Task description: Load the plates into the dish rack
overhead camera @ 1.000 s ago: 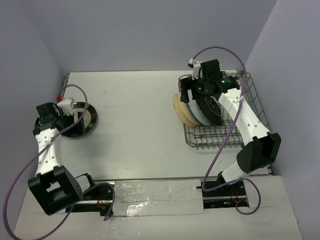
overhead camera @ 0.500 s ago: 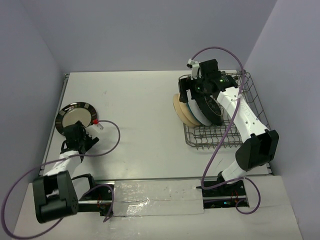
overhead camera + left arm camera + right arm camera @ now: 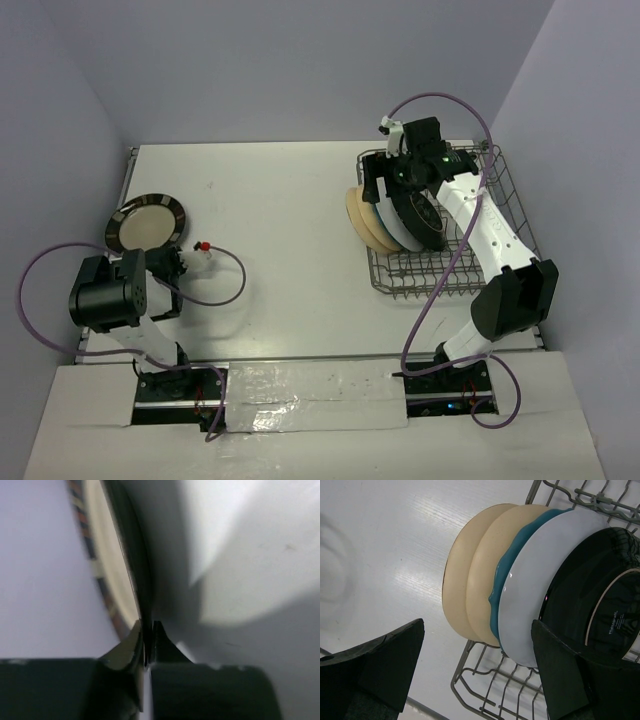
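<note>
Closing moments ago, the left jaws clench the rim of the striped-rim plate (image 3: 148, 225) at the left edge of the surface (image 3: 300, 220); transfer to the dish rack (image 3: 400, 275) can begin. Right jaws stand released above racked plates (image 3: 485, 570).

The left arm (image 3: 108, 295) is folded tight above its base, its dark elbow block raised and the wrist pointing toward the far side of the table. The left gripper (image 3: 152, 256) has its fingers (image 3: 129, 647) pinched almost together on the rim of a striped-rim plate (image 3: 148, 225). The right arm (image 3: 492, 240) stretches forward from its base with the wrist turned to the left. The right gripper (image 3: 386, 186) hangs with its jaws spread wide apart.
</note>
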### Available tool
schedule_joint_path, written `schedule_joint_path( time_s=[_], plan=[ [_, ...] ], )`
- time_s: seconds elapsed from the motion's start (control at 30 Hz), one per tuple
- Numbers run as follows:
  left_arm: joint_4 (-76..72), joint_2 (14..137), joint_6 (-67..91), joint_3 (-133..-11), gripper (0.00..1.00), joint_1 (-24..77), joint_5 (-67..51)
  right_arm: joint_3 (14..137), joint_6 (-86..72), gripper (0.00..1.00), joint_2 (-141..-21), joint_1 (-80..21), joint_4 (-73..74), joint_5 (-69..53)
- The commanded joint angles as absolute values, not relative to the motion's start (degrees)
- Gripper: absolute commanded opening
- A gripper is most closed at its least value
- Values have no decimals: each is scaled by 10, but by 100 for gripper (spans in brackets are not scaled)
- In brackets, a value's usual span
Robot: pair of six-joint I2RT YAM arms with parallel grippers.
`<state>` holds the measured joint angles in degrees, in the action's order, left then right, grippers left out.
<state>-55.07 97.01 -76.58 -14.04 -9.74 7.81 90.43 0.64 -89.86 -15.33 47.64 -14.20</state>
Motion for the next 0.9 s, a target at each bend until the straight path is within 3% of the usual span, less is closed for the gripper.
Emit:
schedule_joint_path(
  time_s=[0.0,0.43,0.87],
  plan=[
    [-568,998,-789,-119,0,-93,64,925,2,94,-897,-148,468,-156],
    [-835,964,-957,-77,0,-25,19,890,-58,96,-871,-147,410,-264],
    [-616,704,-948,-168,0,179,27,914,-104,99,-890,-133,370,-408]
  ],
)
